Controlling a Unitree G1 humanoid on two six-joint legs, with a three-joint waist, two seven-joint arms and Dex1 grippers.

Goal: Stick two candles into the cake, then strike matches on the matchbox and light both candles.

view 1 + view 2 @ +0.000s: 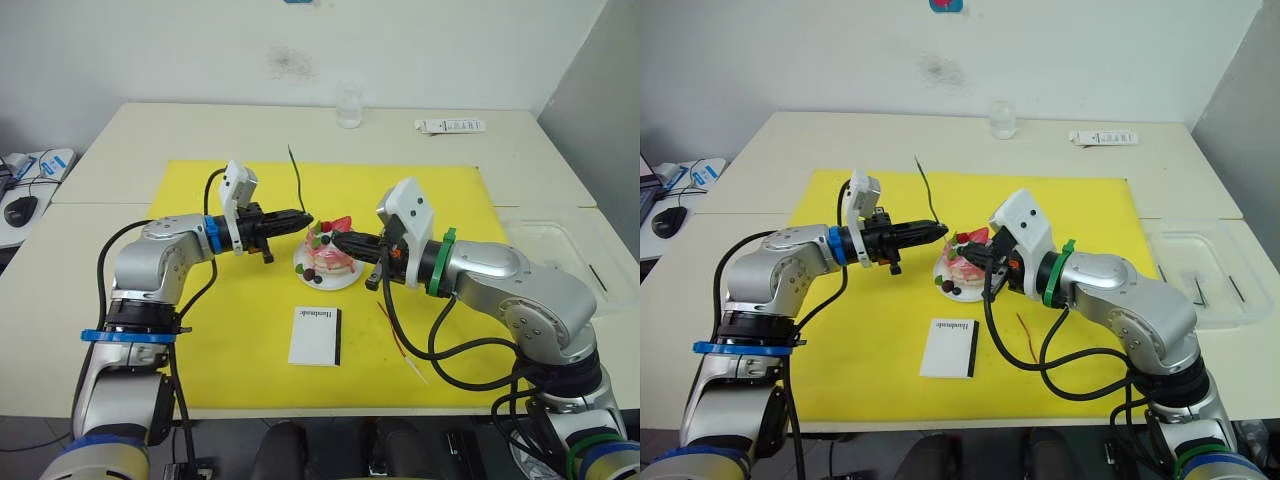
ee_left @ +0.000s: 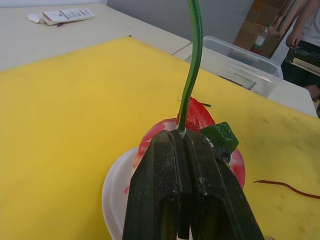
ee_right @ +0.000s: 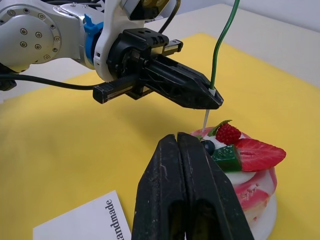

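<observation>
L gripper (image 1: 306, 217) pinches thin wavy green candle (image 1: 296, 181) upright, pale end just above small round pink-and-white cake (image 1: 330, 259) on yellow mat (image 1: 200, 330). R gripper (image 1: 336, 240), jaws pressed together, empty, beside cake.

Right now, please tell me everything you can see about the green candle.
The green candle is a very thin, slightly wavy, waxy-looking stick with a pale white lower end. It stands almost upright, pinched near that end by the shut left pincer. Its white tip hangs just above the cake, beside the berries; whether it touches the cake is unclear.
</observation>
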